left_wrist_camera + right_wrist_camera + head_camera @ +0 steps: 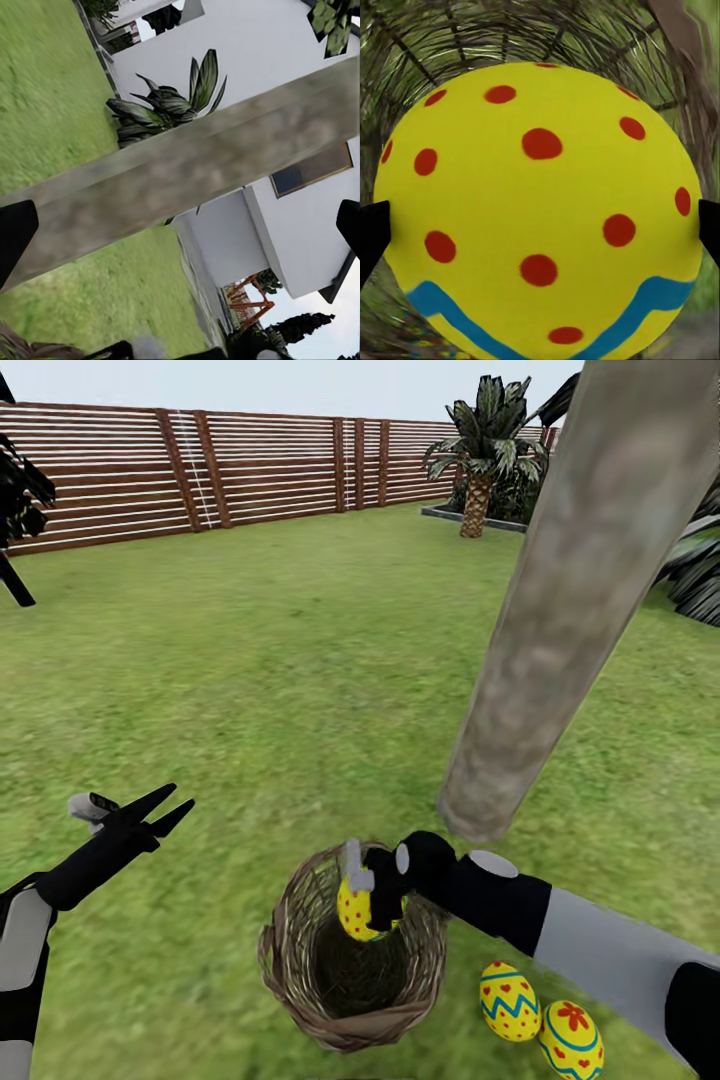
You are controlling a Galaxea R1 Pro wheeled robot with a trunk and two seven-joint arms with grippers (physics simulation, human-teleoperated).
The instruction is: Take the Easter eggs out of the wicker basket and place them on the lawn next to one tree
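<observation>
My right gripper (pixel 372 890) is shut on a yellow Easter egg (pixel 354 911) with red dots and a blue zigzag band, held just above the far rim inside the wicker basket (pixel 290 985). In the right wrist view that egg (pixel 540 206) sits between both fingertips, with basket weave (pixel 450 45) behind it. Two more eggs (pixel 509 1000) (pixel 571 1040) lie on the lawn (pixel 300 660) right of the basket, near the foot of the pale grey-beige tree trunk (pixel 560 590). My left gripper (pixel 165 808) hangs open over grass to the left. The left wrist view shows the trunk (pixel 195 169) between its fingers.
A brown slat fence (pixel 250 465) bounds the far side of the garden. A short palm-like plant (pixel 485 455) stands at the back right, and dark striped leaves (pixel 695 575) sit right of the trunk. A white house wall (pixel 300 225) appears in the left wrist view.
</observation>
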